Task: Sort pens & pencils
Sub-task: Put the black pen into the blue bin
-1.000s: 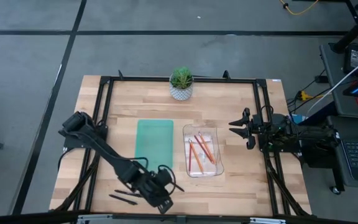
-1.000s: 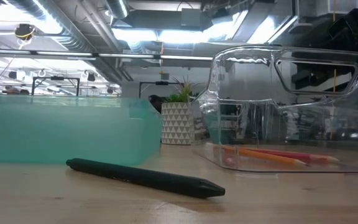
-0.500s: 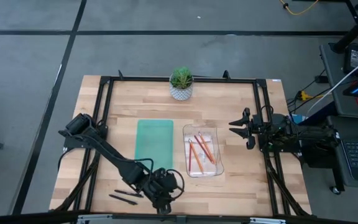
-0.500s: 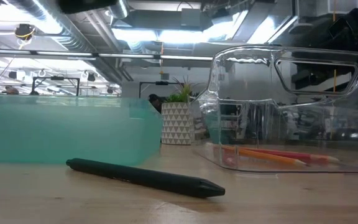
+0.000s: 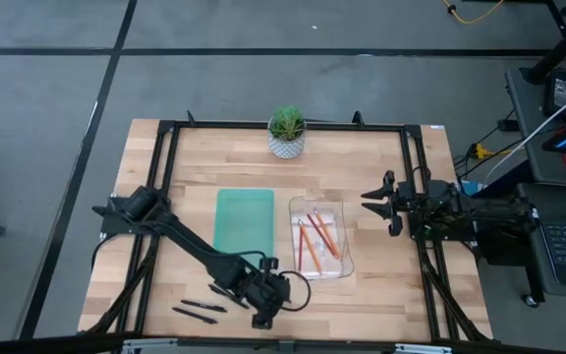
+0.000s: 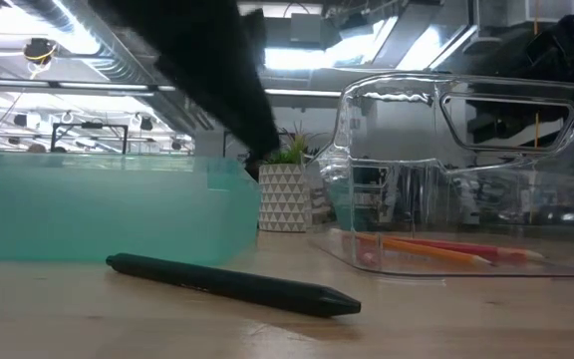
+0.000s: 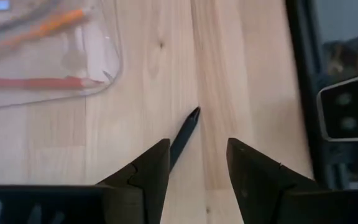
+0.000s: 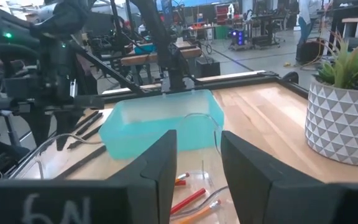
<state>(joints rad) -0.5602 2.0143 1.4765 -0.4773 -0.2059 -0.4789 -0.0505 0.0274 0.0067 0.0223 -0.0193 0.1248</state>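
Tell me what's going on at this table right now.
A two-arm robot is sorting pens and pencils. The left gripper is open, low over the table's front edge, lined up on a black pen it has not grasped. Two more pens lie on the wood to the left. The orange and red pencils are already in the clear tray; the teal tray looks empty. The right gripper waits at the table's right side.

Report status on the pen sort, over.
Left end effector open, low over a black pen near the clear tray. Right end effector idle at the table's right side. Pencils in tray. Nothing blocking.
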